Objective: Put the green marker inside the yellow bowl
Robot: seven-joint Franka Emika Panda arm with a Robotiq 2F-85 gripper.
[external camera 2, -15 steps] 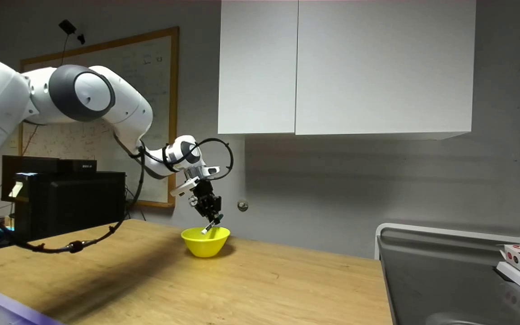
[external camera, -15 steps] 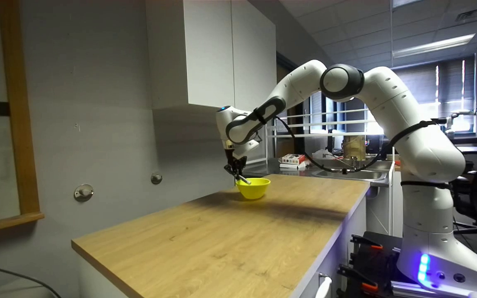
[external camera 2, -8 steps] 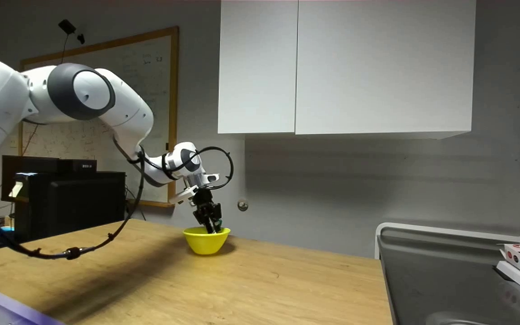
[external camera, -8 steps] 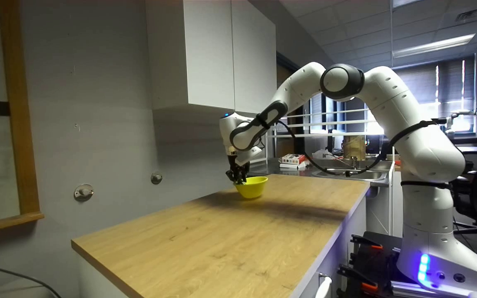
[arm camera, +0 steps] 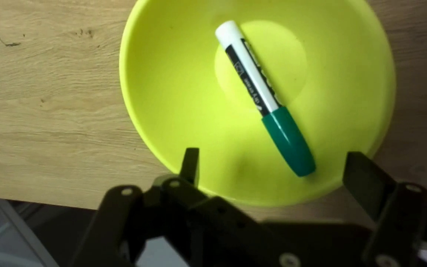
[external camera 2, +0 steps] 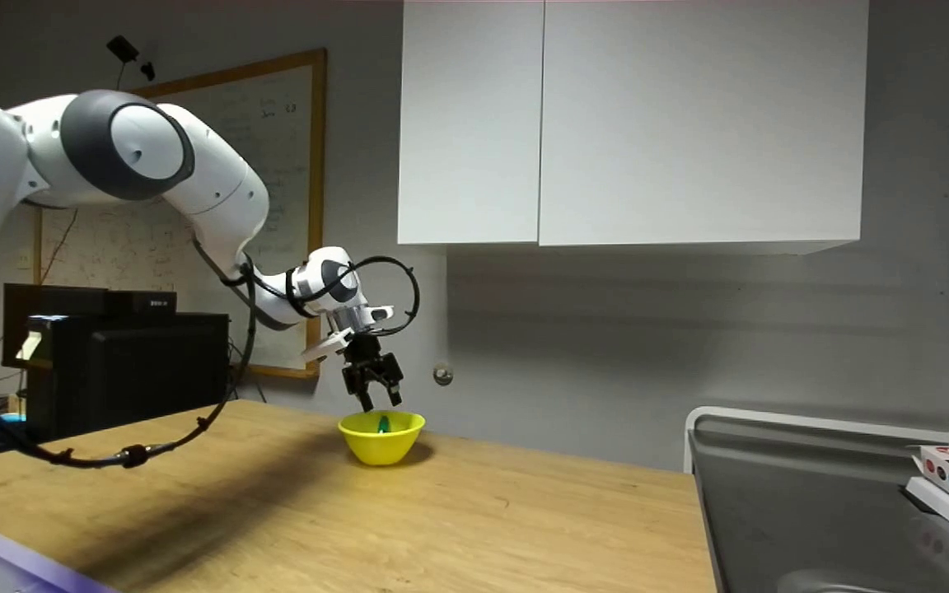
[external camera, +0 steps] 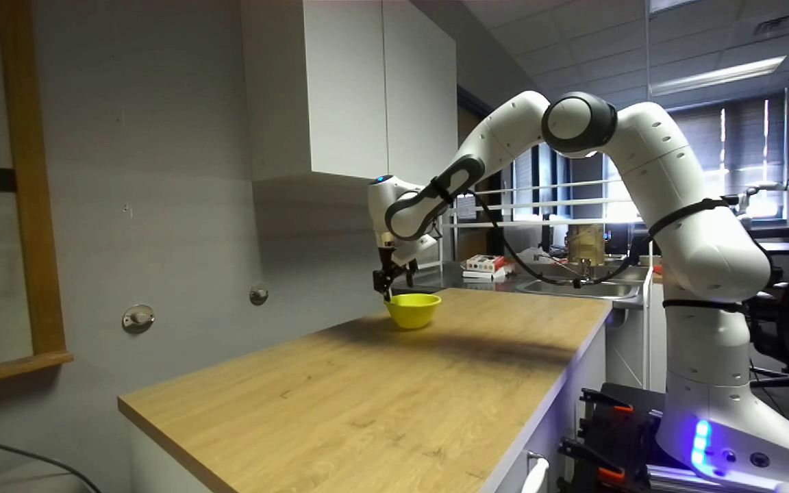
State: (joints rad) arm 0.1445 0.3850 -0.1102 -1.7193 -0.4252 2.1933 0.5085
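In the wrist view the green marker [arm camera: 264,96], white-bodied with a green cap, lies loose inside the yellow bowl [arm camera: 161,92]. It slants across the bottom, its cap leaning up the wall nearest the gripper. My gripper [arm camera: 272,152] is open, its fingers wide apart with nothing between them. An exterior view shows the gripper [external camera 2: 381,405] just above the rim of the bowl [external camera 2: 381,450], and the marker's green end [external camera 2: 384,423] shows inside. From an exterior view where the gripper [external camera: 398,292] hangs over the bowl's [external camera: 413,316] wall-side rim, the marker is hidden.
The bowl stands on a wooden counter [external camera: 367,390] close to the grey wall. White cabinets [external camera 2: 631,123] hang above. A sink [external camera: 579,290] and small boxes [external camera: 485,266] lie beyond the counter's far end. A black monitor [external camera 2: 141,375] stands behind the arm.
The gripper went down into the bowl with the marker, opened, and rose again to just above the rim. The marker now rests in the bowl, which has shifted slightly.
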